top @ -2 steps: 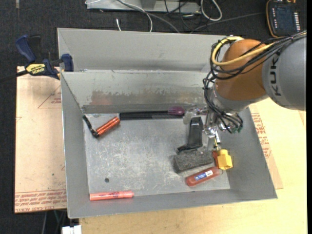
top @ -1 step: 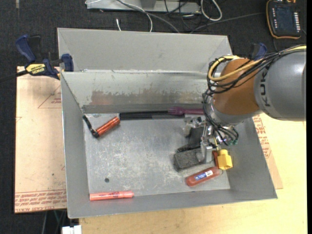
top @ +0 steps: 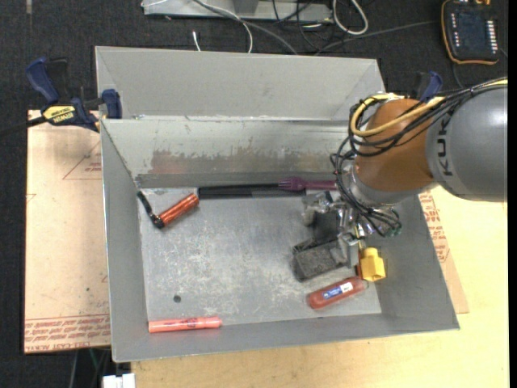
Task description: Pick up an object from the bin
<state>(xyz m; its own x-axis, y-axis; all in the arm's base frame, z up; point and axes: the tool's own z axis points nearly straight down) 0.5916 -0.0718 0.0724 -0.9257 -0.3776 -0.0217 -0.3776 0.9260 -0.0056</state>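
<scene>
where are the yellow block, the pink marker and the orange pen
yellow block (top: 371,266), camera view, middle of its top face
pink marker (top: 184,324), camera view, middle of its barrel
orange pen (top: 179,208), camera view, on its orange body

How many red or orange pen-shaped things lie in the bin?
3: an orange pen far left, a pink-red pen along the near edge, a red pen beside the gripper. The arm may hide others.
</scene>
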